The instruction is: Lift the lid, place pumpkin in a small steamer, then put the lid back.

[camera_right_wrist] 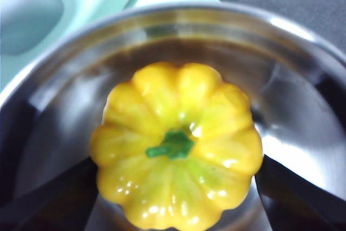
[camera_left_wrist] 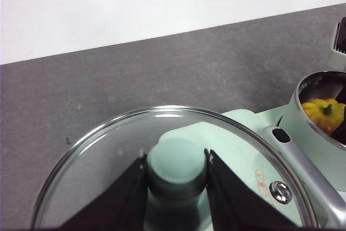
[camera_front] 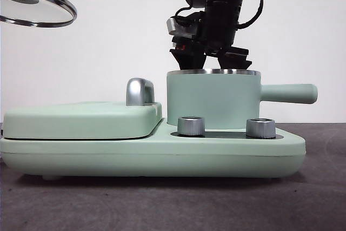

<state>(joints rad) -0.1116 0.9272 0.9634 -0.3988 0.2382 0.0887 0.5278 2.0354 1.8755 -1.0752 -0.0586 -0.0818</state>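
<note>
The lid hangs tilted in the air at the upper left, clear glass with a steel rim. My left gripper is shut on its mint-green knob. The small steamer stands on the right half of the mint-green base, its long handle pointing right. My right gripper reaches down into its open top. In the right wrist view the yellow-orange pumpkin sits between the two black jaws, stem up, inside the steel wall. The left wrist view also shows the pumpkin in the pot.
A wide flat griddle cover with a chrome handle fills the left half of the base. Two metal knobs stand in front of the steamer. Dark grey tabletop lies around the appliance, with a white wall behind.
</note>
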